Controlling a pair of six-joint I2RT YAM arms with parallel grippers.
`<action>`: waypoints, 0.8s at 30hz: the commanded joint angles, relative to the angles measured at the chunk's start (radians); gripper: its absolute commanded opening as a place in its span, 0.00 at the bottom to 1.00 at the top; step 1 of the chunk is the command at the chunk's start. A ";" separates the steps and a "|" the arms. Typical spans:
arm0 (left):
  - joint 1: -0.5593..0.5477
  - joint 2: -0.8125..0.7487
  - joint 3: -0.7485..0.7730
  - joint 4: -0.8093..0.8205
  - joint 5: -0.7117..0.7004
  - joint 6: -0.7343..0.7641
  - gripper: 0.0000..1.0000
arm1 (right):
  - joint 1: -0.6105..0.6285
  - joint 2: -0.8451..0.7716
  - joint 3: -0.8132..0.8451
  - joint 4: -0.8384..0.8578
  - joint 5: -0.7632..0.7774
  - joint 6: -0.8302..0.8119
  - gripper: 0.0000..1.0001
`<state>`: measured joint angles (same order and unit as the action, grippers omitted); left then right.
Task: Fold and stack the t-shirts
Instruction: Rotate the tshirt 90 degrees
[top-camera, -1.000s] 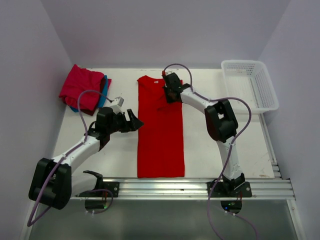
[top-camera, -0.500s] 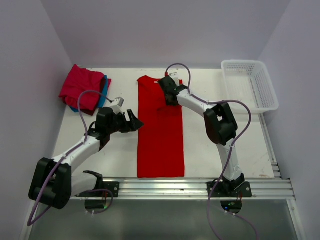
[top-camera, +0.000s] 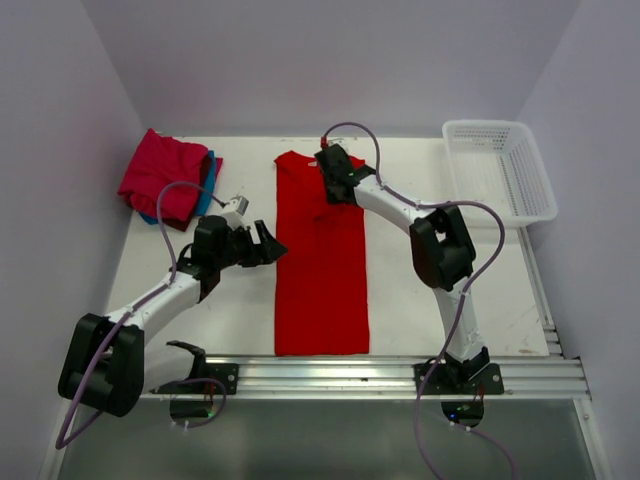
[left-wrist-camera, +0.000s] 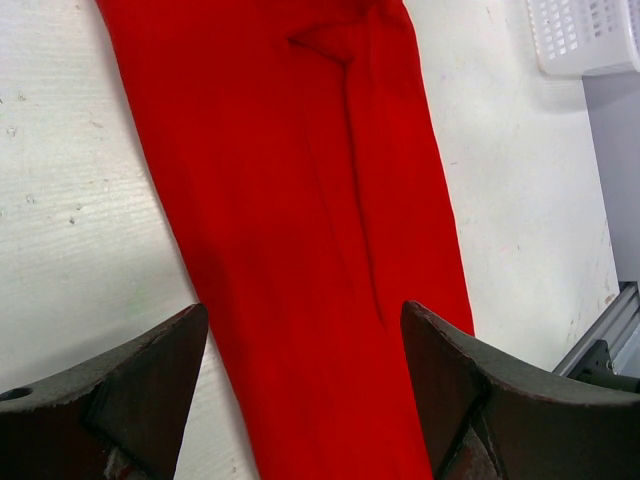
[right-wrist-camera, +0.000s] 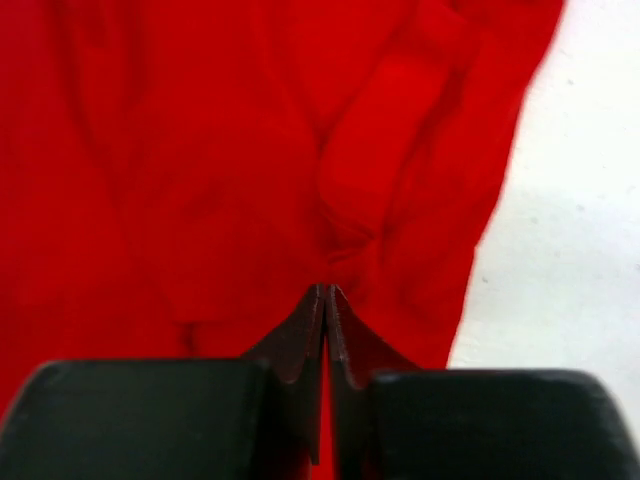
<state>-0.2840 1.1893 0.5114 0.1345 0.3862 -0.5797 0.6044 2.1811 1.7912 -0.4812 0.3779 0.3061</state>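
wrist views settle what the overhead cannot: left claw (left-wrist-camera: 300, 400) gapes wide at the left edge of the bright red t-shirt (top-camera: 322, 280), gripping nothing. the shirt lies lengthwise mid-worktop (top-camera: 240, 315). farther on, right claw (right-wrist-camera: 325, 292) is shut on nothing above a puckered fold of it. only the overhead shows the crimson-pink t-shirt (top-camera: 160, 172) atop the teal-blue t-shirt (top-camera: 210, 190), far left, and the white mesh basket (top-camera: 500, 170), far right.
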 joint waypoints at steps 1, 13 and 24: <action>-0.007 -0.007 -0.007 0.034 0.000 0.027 0.81 | -0.008 -0.063 0.098 0.073 -0.143 -0.032 0.00; -0.007 -0.025 -0.014 0.024 -0.006 0.032 0.81 | -0.055 0.212 0.405 -0.141 -0.148 0.022 0.00; -0.006 -0.023 -0.017 0.037 -0.009 0.032 0.81 | -0.080 0.233 0.376 -0.166 -0.134 0.062 0.00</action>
<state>-0.2840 1.1740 0.5076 0.1337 0.3855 -0.5793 0.5205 2.4603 2.1704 -0.6418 0.2401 0.3489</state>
